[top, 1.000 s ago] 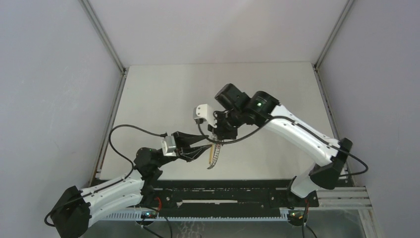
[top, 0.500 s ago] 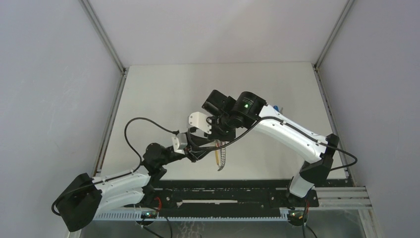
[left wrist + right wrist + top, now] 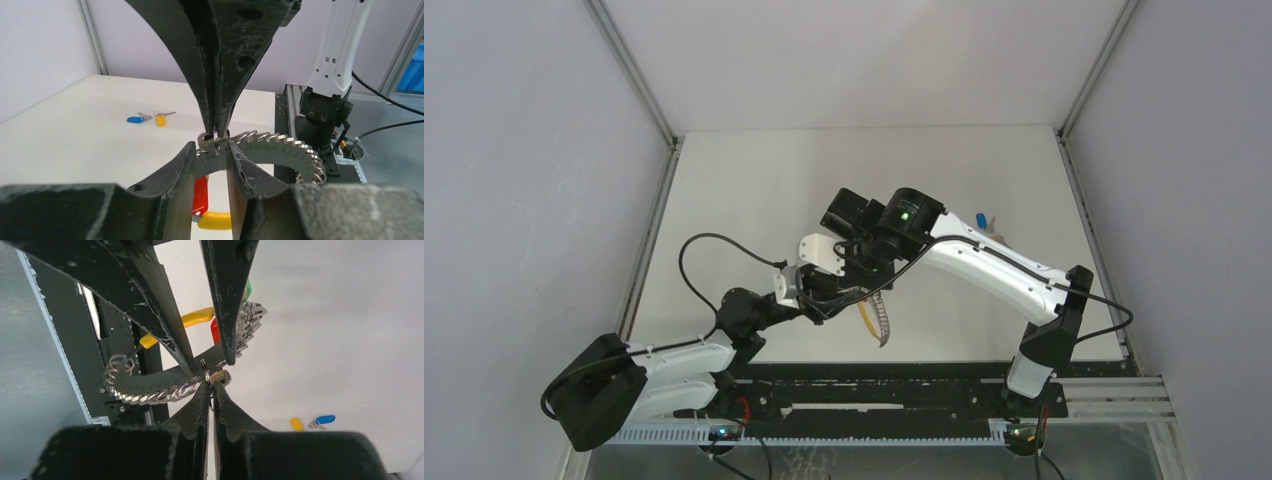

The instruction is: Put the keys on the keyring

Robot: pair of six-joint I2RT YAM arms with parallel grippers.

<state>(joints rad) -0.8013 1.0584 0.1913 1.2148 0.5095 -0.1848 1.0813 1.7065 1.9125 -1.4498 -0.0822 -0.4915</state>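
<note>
The two grippers meet nose to nose over the near half of the table (image 3: 744, 180). The left gripper (image 3: 210, 150) is closing on the keyring (image 3: 282, 144) at its clasp end, its fingers still parted around the clasp. The right gripper (image 3: 208, 386) comes in from 12 o'clock in the left wrist view. Its fingers are pressed tight together on the thin wire loop (image 3: 216, 136) at that same clasp. The rest of the chain, with its red piece (image 3: 200, 194) and yellow section (image 3: 216, 220), droops away below the pinch.

Since a second ago the two grippers have stayed nearly in place. The dangling chain now trails toward 5 o'clock, where it hung closer to 6. The right arm's swing has uncovered the keys (image 3: 981, 219), with blue and yellow heads. They lie on the table, well apart from the grippers at about 2 o'clock.
</note>
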